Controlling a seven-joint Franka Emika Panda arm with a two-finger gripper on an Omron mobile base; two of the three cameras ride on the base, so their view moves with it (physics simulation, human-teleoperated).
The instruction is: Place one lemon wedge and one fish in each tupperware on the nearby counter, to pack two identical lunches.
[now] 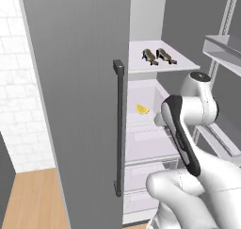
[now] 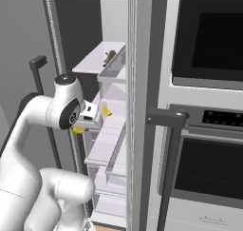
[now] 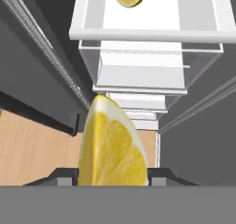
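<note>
Small yellow lemon wedge [image 3: 113,147], held between the tips of the pincer [image 3: 113,174], pale rind edge to one side, cut flesh facing the hand camera, point away from the hand; a yellow sliver of it [image 2: 78,129] shows beneath the hand. Second yellow lemon wedge [image 1: 142,110] lying on a white fridge shelf [image 1: 155,126] below. Two small dark brown fish [image 1: 159,56], side by side and nearly parallel, flat on the upper white fridge shelf [image 1: 181,63], well apart from both wedges.
</note>
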